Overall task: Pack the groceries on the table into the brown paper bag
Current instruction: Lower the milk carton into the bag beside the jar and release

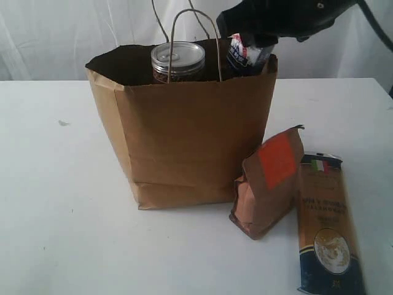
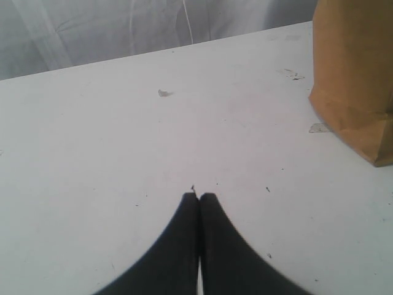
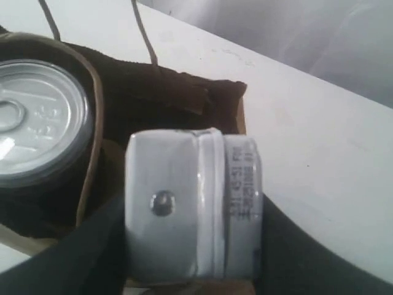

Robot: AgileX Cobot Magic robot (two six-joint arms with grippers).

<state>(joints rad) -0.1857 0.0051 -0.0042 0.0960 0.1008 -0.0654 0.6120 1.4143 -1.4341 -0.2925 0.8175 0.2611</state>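
The brown paper bag (image 1: 184,141) stands open mid-table, its lower corner also in the left wrist view (image 2: 356,74). A dark pull-tab can (image 1: 178,60) (image 3: 37,123) stands inside it, its silver top level with the rim. My right gripper (image 1: 250,48) (image 3: 193,236) is shut on the small white-blue carton (image 1: 245,55) (image 3: 184,196), held just over the bag's right rim. On the table (image 1: 55,203), right of the bag, the brown-orange pouch (image 1: 270,184) stands upright beside the flat coffee pack (image 1: 325,227). My left gripper (image 2: 199,196) is shut and empty over bare tabletop.
The bag's cord handles (image 1: 193,24) loop up above its mouth, next to the can and carton. A small paper scrap (image 1: 63,123) lies on the table left of the bag. A white curtain hangs behind the table.
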